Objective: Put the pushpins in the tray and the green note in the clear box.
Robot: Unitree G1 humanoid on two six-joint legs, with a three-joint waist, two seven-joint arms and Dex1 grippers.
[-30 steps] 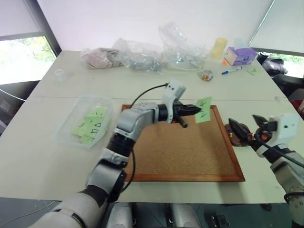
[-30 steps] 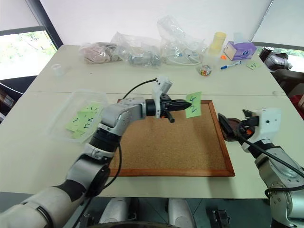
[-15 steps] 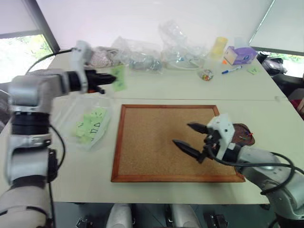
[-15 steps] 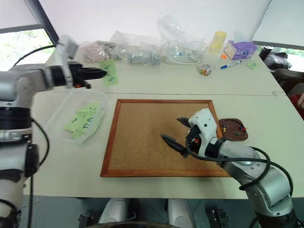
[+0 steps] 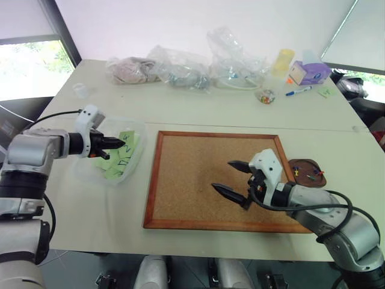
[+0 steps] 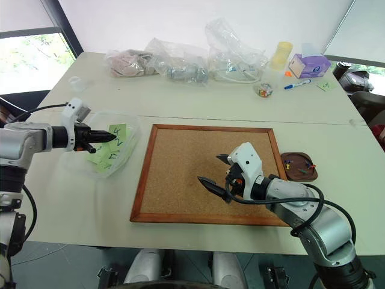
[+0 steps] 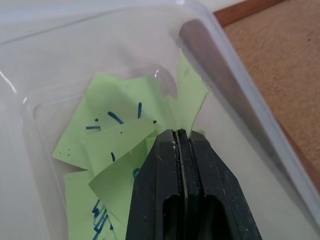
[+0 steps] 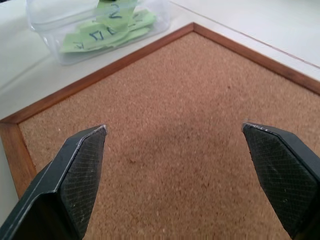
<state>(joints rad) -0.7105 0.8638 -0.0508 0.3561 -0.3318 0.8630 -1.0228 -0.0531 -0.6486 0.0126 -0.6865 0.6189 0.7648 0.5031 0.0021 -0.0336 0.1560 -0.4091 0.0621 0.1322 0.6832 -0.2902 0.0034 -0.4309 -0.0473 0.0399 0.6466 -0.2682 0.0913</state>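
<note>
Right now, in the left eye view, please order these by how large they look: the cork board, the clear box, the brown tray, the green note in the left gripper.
1. Cork board
2. Clear box
3. Brown tray
4. Green note, pinched by the left gripper over the box; partly hidden, yet clearly smallest.

both eye views look forward and down over the tabletop [image 5: 240, 114]. each wrist view sits close behind its own gripper, and both share the clear box [image 8: 60, 30] and the cork board [image 8: 175, 125].

The green note [image 7: 191, 97] showed past the left gripper [image 7: 180, 134], its marks visible; pushpins [image 5: 308, 175] in the tray [image 5: 305, 164] were too small to count.
</note>
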